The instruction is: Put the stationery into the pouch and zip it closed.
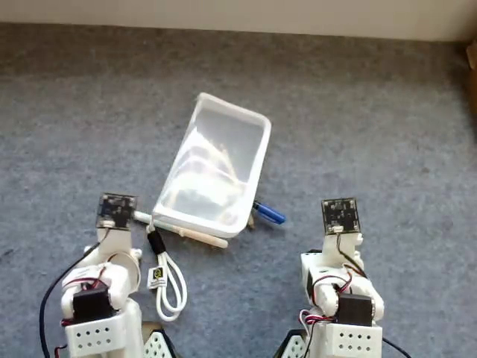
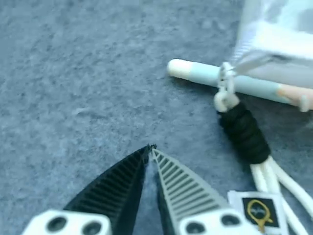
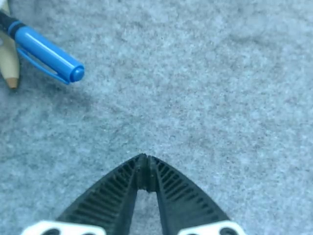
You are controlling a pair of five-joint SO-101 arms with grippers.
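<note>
We find little writing to read: a small white tag on the cord carries a black square with a yellow emblem, and we can make out no words on it; in the high view the same tag sits at the upper part of the cord's loop. The left gripper hangs low over the carpet with its two fingers drawn together at the tips, nothing between them. Just beyond it, not touching, lies a pale pen with a cream cap, and beside that the white cord, bound with a black wrap and joined by a small white clasp towards the pouch's corner. The right gripper is likewise closed on nothing above bare carpet; a blue pen lies well apart from it, with a cream pointed tip next to it. The clear pouch lies tilted on the floor ahead of and between the two arms, nearer the left one; the pale pen runs along its near edge and the blue pen pokes out at its near right corner. Everything rests on grey carpet; a pale strip borders the far edge.
</note>
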